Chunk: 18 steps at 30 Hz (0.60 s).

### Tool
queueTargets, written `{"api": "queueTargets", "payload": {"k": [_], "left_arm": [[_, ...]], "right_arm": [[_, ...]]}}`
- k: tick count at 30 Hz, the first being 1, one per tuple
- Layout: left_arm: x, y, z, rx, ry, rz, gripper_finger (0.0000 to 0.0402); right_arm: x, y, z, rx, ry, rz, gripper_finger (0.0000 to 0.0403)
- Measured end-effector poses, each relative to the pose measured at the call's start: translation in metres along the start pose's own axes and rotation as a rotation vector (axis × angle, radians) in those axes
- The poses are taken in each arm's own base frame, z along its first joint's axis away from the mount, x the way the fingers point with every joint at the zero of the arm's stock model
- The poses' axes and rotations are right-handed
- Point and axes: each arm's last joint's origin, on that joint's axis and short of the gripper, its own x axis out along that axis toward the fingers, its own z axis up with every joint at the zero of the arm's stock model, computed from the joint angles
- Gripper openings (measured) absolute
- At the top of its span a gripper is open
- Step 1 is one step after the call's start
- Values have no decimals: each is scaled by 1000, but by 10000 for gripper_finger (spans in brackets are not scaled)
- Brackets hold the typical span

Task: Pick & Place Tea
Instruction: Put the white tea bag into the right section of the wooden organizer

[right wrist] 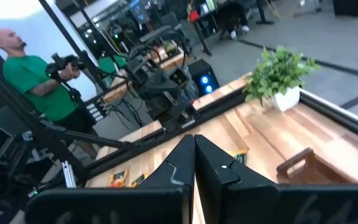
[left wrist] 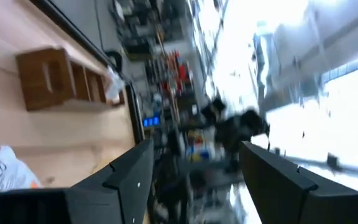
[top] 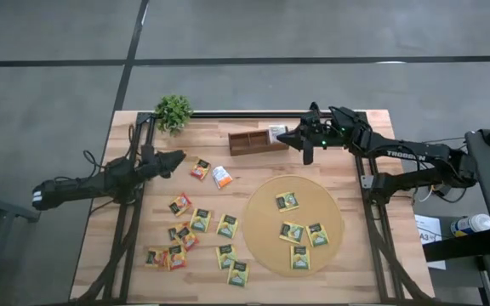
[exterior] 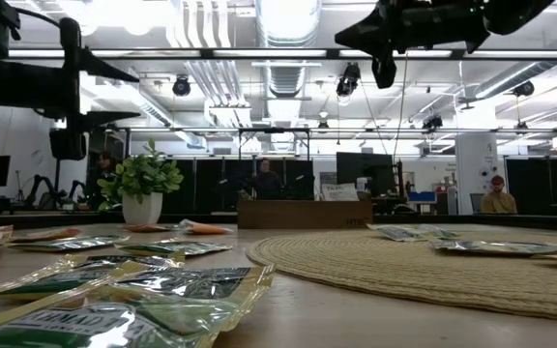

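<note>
Readable print includes "AHMAD" on the nearest yellow-green paper tea sachet [exterior: 114, 324], cut off at the frame edge. Other sachets lie scattered on the wooden table [top: 356, 263] and on the round tan woven mat [top: 262, 238]. Right gripper [top: 306, 157] is clenched empty above the brown wooden three-slot tray [top: 249, 141]; left gripper [top: 179, 159] is spread, holding nothing.

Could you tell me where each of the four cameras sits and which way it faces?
High view: overhead, straight down on the table; both arms show.
Low view: at tabletop height, level across tea sachets to the room; arms overhead.
Left wrist view: past the open left tool toward the wooden tray.
Right wrist view: past the shut right tool toward the plant.
Shared: tray and plant appear in high and low views too.
</note>
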Motion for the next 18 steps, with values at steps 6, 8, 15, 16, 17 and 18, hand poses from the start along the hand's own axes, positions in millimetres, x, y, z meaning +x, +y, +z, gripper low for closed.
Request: {"api": "queueTargets", "payload": {"k": [6,8,15,16,17,18], "left_arm": [[0,1,4,-83,-136,22,233],[0,1,5,-90,-162,25,233],[0,0,5,-181,-172,12,233],[0,-1,5,-188,-173,4,233],[0,-1,5,-189,-174,-3,233],[0,-2,5,-185,-174,-7,233]], "right_arm": [[-6,-2,-9,4,-37,19,8],[-8,-2,-11,23,-32,16,8],[-8,-4,-15,50,-21,11,8],[-8,-4,-15,49,-22,10,8],[-8,-4,-15,49,-22,10,8],[-8,-4,-15,49,-22,10,8]]}}
